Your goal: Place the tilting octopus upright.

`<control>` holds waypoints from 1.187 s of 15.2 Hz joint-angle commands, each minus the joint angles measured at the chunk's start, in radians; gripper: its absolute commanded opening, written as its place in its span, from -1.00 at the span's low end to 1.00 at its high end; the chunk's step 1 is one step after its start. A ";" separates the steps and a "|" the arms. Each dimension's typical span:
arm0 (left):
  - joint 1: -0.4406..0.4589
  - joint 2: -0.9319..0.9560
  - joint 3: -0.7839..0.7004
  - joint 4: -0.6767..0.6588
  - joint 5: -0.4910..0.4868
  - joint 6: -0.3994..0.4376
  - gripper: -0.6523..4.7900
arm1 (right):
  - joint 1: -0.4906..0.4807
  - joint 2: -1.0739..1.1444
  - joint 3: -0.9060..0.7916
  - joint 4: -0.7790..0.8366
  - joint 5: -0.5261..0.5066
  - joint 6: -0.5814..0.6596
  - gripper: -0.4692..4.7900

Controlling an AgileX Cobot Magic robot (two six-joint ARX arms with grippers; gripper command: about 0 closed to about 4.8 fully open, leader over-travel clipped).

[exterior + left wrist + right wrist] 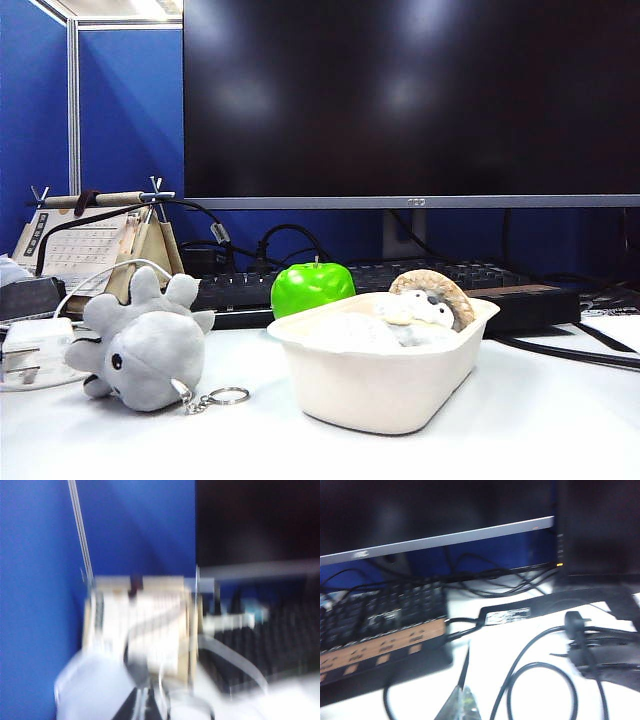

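The octopus (143, 348) lies tilted near the white table's (540, 430) left edge, open surface before it; left gripper (146, 707) and right gripper (461, 702) shut, empty

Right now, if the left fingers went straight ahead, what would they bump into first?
Probably the desk calendar, which stands right ahead of the shut left fingers. The picture is blurry, so the white cable might come first.

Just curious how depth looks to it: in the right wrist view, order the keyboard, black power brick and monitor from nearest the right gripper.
From the shut right gripper, low over the table:
1. keyboard, just ahead
2. power brick, behind the keyboard's end
3. monitor, at the back
The left gripper, also shut, faces the desk calendar.
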 commanded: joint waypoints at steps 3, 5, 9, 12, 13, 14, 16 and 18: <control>0.000 -0.003 0.002 0.099 0.035 -0.014 -0.68 | 0.001 -0.002 -0.004 0.211 -0.018 0.002 -0.84; 0.000 -0.003 0.002 0.182 0.052 -0.110 -0.68 | 0.001 -0.002 0.008 0.275 -0.052 0.043 -0.84; 0.000 -0.002 0.071 0.234 0.052 -0.334 -0.68 | 0.002 -0.002 0.130 0.226 -0.151 0.062 -0.85; 0.000 0.002 0.266 0.029 0.053 -0.343 -0.68 | 0.002 0.006 0.343 0.047 -0.191 0.061 -0.85; 0.000 0.004 0.324 -0.037 0.056 -0.343 -0.68 | 0.002 0.018 0.402 -0.007 -0.206 0.061 -0.85; 0.000 0.011 0.380 -0.086 0.072 -0.343 -0.68 | 0.002 0.032 0.458 -0.066 -0.229 0.061 -0.84; 0.000 0.073 0.537 -0.209 0.172 -0.342 -0.68 | 0.002 0.138 0.652 -0.275 -0.352 0.061 -0.85; 0.000 0.172 0.663 -0.374 0.271 -0.338 -0.68 | 0.002 0.248 0.782 -0.408 -0.454 0.061 -0.85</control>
